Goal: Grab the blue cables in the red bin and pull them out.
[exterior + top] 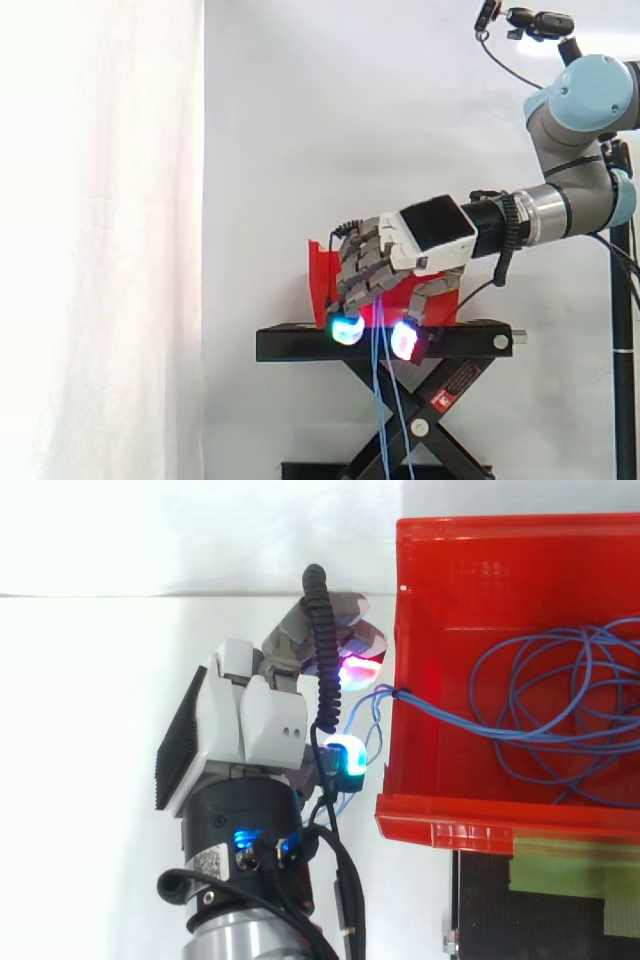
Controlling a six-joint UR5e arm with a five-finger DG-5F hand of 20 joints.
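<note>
Red bin (450, 590) holds most of the blue cables (520, 737), coiled loosely inside. Just outside its wall, the hand (250, 720) has its fingers open round a few strands trailing over the edge. Extraction has not begun; the next move calls for closing the fingers on the strands, before any pull away from the bin.

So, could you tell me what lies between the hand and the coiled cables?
Top view: the bin's wall, crossed by cables running to the hand.
</note>
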